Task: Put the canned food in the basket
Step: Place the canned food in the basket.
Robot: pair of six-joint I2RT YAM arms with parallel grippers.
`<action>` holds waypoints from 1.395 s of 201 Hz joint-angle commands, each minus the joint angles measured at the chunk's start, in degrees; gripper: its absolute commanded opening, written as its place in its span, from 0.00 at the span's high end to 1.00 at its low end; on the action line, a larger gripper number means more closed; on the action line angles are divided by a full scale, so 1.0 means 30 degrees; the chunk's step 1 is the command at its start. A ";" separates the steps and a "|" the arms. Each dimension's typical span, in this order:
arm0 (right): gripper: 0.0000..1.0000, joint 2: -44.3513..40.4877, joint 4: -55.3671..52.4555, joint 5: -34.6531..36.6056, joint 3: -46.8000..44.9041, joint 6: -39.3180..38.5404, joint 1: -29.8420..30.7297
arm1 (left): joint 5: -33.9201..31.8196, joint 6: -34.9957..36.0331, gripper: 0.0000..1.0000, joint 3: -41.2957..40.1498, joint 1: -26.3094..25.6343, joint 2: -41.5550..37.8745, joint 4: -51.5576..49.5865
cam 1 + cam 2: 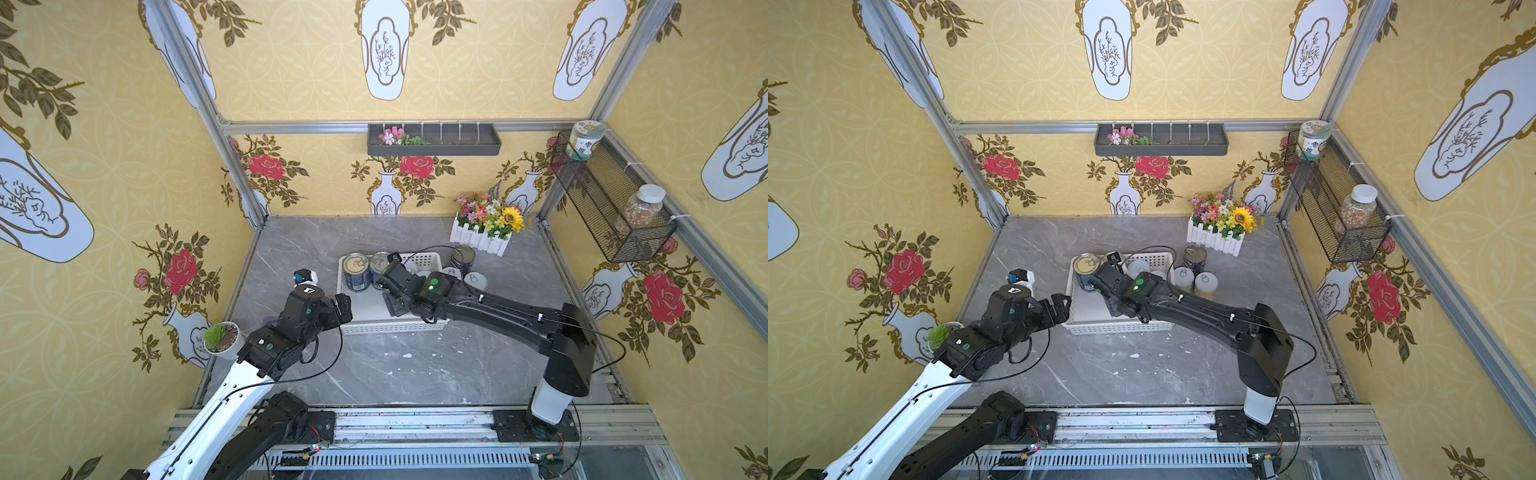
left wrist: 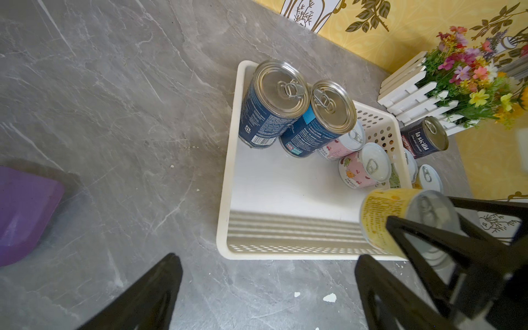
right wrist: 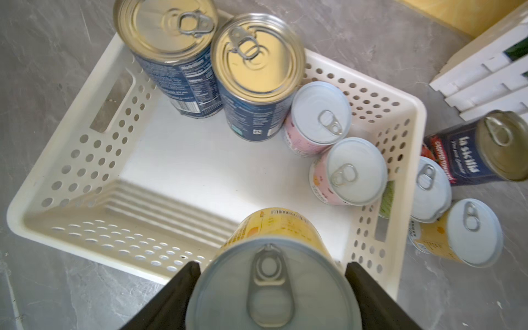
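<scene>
Looking at the right pincer [image 3: 273,265] clamped on a yellow can [image 3: 274,288], lid up, held above the rim of the basket [image 3: 85,160] near its 5 o'clock edge. Counting four cans standing inside: two tall blue cans [image 3: 257,57] touching each other in the 11 o'clock corner, plus two pink cans [image 3: 320,114] side by side along the 2 o'clock wall. Also spotting three more on the tabletop [image 1: 415,374] just outside that wall, around 2 to 3 o'clock: a dark can [image 3: 463,154], a green-label can [image 3: 431,194] and a second yellow one [image 3: 457,237], all upright and bunched close together. Seeing the left pincer [image 2: 268,258] spread wide with nothing in it, hovering by the basket's 8 o'clock corner. Noticing a white picket flower box [image 1: 478,241] at 1 o'clock on the tabletop, near the dark can.
</scene>
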 commanded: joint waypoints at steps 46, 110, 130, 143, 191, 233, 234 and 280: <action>0.31 0.3940 0.1665 -0.0625 0.2861 0.0188 0.0015 | -0.0239 -0.0089 0.00 0.0066 0.0097 -0.0226 -0.0028; 0.31 0.6166 0.2368 -0.1620 0.4864 0.0339 -0.0033 | 0.0045 -0.0024 0.00 0.0031 0.0399 -0.0209 0.0057; 0.31 0.6482 0.2636 -0.1875 0.5007 0.0503 -0.0125 | -0.0026 0.0073 0.00 0.0049 0.0527 -0.0197 0.0060; 0.31 0.6594 0.2963 -0.2201 0.4983 0.0669 -0.0221 | -0.0262 0.0031 0.00 0.0115 0.0690 -0.0186 -0.0047; 0.31 0.7237 0.3899 -0.3688 0.5246 0.1320 -0.0871 | -0.0239 0.0001 0.00 0.0077 0.0868 -0.0650 0.0003; 0.32 0.7953 0.4839 -0.5034 0.5605 0.1648 -0.1317 | -0.0088 0.0053 0.00 0.0076 0.0868 -0.0527 0.0036; 0.32 0.7966 0.4904 -0.5082 0.5585 0.1661 -0.1324 | -0.0076 0.0053 0.00 0.0076 0.0868 -0.0523 0.0049; 0.32 0.9214 0.5637 -0.6166 0.6584 0.2114 -0.1577 | 0.0012 0.0006 0.00 0.0047 0.0868 -0.0519 0.0072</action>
